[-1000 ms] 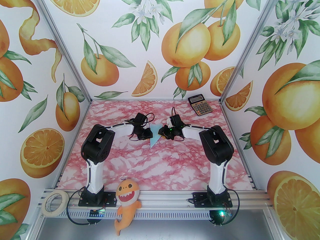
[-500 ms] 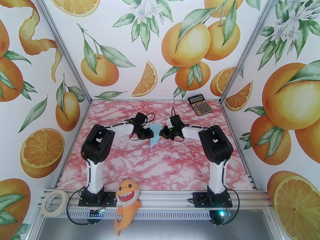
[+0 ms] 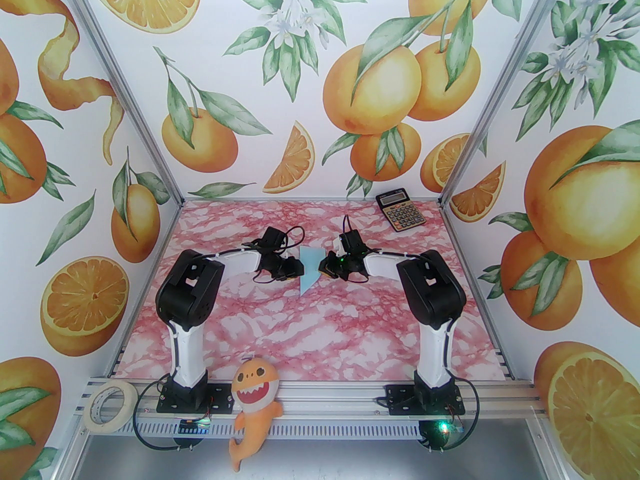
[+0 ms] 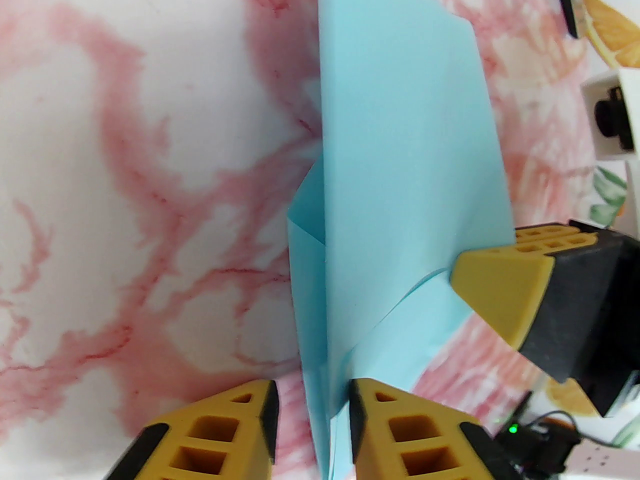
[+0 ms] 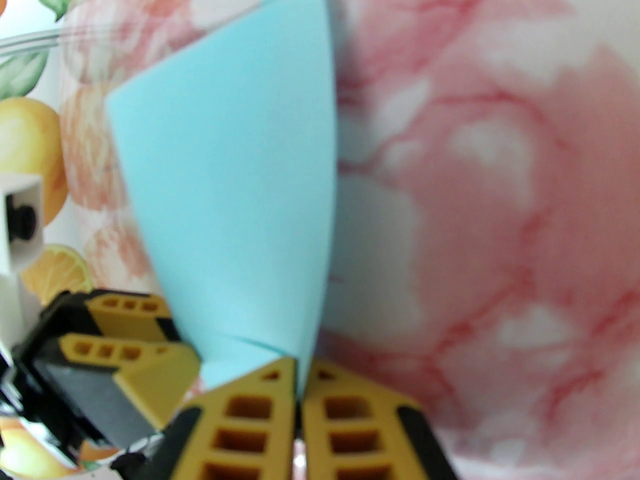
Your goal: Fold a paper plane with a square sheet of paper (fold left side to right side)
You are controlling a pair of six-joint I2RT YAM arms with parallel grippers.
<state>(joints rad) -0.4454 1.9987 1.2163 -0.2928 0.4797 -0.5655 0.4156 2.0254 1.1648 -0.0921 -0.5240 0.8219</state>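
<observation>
Running through the gap between the parted yellow fingers of the left gripper (image 4: 310,393), the thin pale-blue folded sheet of paper (image 4: 400,168) sits mid-table on the pink marbled surface (image 3: 250,328). Creased in overlapping layers, it tapers to a near point. The right gripper (image 5: 299,368) is clenched on its edge; both arms bend inward, low.

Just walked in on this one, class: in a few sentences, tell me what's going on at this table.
Two robot arms are folding a light-blue paper in the middle of the table. It is already creased into a narrow, pointed shape. The right tool is shut on one edge of the paper. The left tool is open, with a folded edge in the gap between its fingers, not clamped. A calculator lies at the far right corner.
</observation>
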